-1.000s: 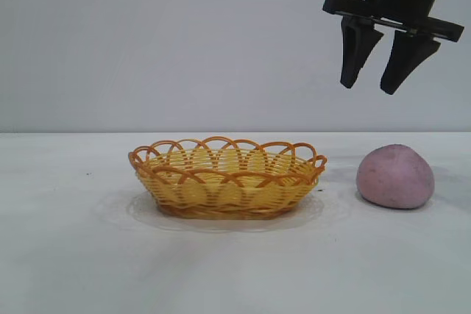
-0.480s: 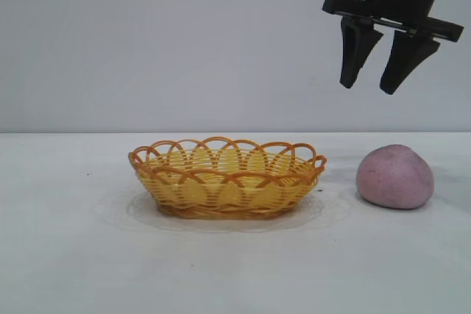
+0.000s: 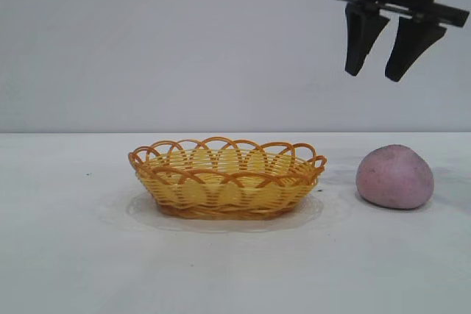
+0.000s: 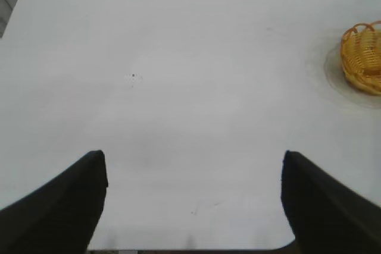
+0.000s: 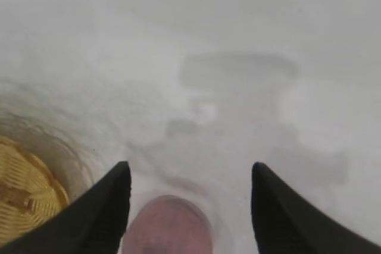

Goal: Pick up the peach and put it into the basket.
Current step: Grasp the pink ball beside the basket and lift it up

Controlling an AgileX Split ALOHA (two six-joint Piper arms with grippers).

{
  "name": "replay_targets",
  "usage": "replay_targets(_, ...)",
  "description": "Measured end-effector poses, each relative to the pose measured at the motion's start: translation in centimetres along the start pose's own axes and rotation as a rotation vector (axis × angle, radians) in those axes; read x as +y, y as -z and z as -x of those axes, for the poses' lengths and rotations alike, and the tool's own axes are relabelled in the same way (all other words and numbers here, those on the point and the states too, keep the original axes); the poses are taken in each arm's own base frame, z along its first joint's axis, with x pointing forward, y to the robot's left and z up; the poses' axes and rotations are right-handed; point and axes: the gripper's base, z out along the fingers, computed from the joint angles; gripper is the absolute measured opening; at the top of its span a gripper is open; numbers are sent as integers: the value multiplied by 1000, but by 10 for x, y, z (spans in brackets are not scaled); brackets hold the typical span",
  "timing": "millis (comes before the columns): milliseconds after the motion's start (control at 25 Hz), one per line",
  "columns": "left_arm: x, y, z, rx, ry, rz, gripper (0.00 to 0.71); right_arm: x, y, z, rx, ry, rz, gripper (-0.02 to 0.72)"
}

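Peach (image 3: 395, 176) beside basket (image 3: 227, 179), outside

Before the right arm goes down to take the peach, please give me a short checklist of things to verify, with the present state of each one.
1. Right gripper open and holding nothing: ok.
2. Right gripper above the peach: ok, the right wrist view shows the peach low between the fingers.
3. Peach free on the table, apart from the basket: ok.
4. Basket has nothing in it: ok from the exterior view, though the floor is only partly visible.
5. Left gripper out of the way: ok, open over bare table, basket far off.
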Motion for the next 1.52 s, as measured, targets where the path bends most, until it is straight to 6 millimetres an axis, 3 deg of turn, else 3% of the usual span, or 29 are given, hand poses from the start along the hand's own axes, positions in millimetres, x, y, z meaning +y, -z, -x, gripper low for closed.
replay_targets(200,0,-1,0,-2,-11,0,533,8,16,-11,75,18,19,365)
replay_targets(400,0,-1,0,-4,-11,0,533,33,13,-17,153,90,39,365)
replay_targets(440,0,-1,0,-4,-11,0,533,38,13,-18,162,105,39,320)
replay_targets(560,0,-1,0,-4,-11,0,533,46,8,-19,179,136,25,318)
replay_targets(1040,0,-1,0,-6,-11,0,533,33,-64,-22,368,109,17,318)
replay_targets(1360,0,-1,0,-6,-11,0,533,26,-97,-28,455,104,8,318)
replay_targets(1520,0,-1,0,-6,-11,0,533,24,-102,-30,471,105,4,90)
